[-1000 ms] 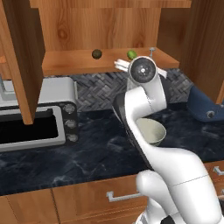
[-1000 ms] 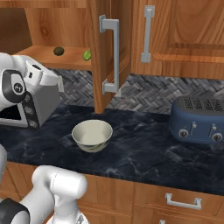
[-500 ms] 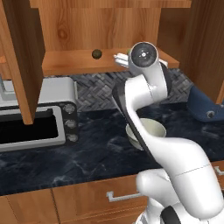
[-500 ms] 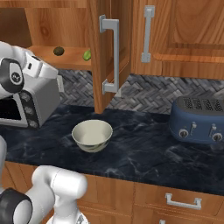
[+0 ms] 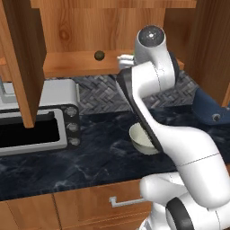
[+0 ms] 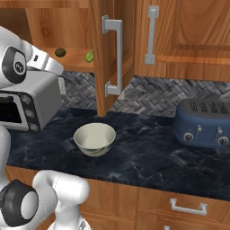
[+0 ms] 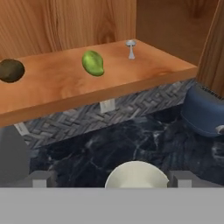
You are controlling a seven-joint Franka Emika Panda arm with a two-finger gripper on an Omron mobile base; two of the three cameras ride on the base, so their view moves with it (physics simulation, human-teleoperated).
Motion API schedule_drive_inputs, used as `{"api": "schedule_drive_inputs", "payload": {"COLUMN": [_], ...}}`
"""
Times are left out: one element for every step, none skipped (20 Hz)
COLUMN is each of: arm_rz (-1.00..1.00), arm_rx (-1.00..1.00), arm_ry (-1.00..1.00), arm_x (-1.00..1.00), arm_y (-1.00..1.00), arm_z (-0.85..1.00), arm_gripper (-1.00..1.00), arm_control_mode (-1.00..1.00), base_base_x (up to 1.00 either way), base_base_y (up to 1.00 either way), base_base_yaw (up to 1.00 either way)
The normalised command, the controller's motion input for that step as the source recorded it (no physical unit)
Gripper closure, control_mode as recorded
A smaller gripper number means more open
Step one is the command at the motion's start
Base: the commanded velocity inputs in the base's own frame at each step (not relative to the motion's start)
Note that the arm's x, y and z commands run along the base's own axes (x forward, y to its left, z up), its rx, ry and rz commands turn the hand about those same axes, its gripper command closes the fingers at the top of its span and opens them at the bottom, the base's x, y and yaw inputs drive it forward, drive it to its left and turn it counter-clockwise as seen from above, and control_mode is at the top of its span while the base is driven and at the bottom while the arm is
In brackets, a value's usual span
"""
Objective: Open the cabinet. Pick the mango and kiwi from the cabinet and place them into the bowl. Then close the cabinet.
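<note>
Hovering with jaws spread wide, gripper (image 7: pixel 112 183) facing the mango (image 7: pixel 92 62) ahead on the cabinet (image 7: pixel 144 70) shelf, kiwi (image 7: pixel 10 70) beside it, the bowl (image 7: pixel 136 176) waiting on the counter below for dropping.

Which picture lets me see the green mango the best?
The hand view: the mango lies whole and unhidden on the cabinet shelf, between the kiwi and a small grey stand. In the right base view it is a small green spot partly behind the open door. In the left base view the arm stands where it would be.
</note>
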Motion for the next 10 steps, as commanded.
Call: {"api": "schedule_drive_inputs", "payload": {"arm_rz": [0.01,0.0,0.0,0.01,0.02,0.03,0.04,0.05,0.06,0.09], "arm_rx": [0.0,0.0,0.0,0.0,0.0,0.0,-0.01,-0.02,-0.03,0.0], "arm_ry": [0.01,0.0,0.0,0.0,0.0,-0.01,-0.04,-0.08,-0.09,-0.06], "arm_x": [0.07,0.11,0.13,0.13,0.13,0.13,0.12,0.09,0.09,0.15], "arm_y": [-0.02,-0.04,-0.09,-0.14,-0.19,-0.23,-0.29,-0.34,-0.34,-0.35], "arm_z": [0.0,0.0,0.0,0.0,0.0,0.0,0.0,0.0,0.0,-0.04], "arm_gripper": [-1.0,-1.0,-1.0,-1.0,-1.0,-1.0,-1.0,-1.0,-1.0,-1.0], "arm_control_mode": [-1.0,-1.0,-1.0,-1.0,-1.0,-1.0,-1.0,-1.0,-1.0,-1.0], "base_base_x": [0.0,0.0,0.0,0.0,0.0,0.0,0.0,0.0,0.0,0.0], "base_base_y": [0.0,0.0,0.0,0.0,0.0,0.0,0.0,0.0,0.0,0.0], "base_base_yaw": [0.0,0.0,0.0,0.0,0.0,0.0,0.0,0.0,0.0,0.0]}}
